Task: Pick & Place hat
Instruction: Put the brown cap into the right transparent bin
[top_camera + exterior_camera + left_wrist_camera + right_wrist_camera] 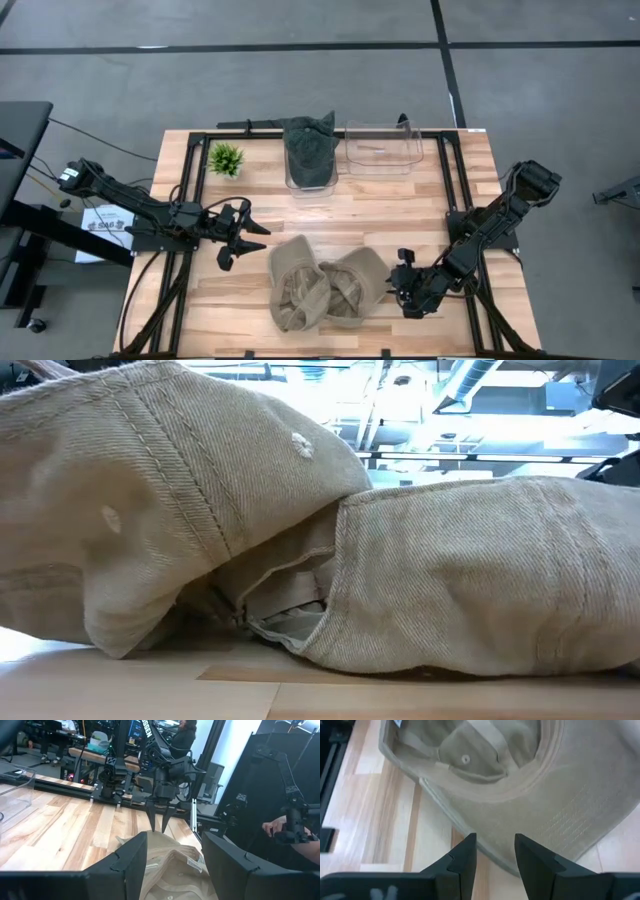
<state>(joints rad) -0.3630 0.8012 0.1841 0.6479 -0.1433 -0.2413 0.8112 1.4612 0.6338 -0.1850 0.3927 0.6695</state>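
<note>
I have the right gripper [408,285] just beside the brim of the right tan hat [355,288], fingers apart and straddling the brim edge, ready to clamp. That hat overlaps a second tan hat [295,285]. My left gripper [243,237] waits near them, fingers spread.

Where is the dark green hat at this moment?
In the high view, the dark green hat sits in the left clear bin at the table's far edge, between the small green plant and the other clear bin.
</note>
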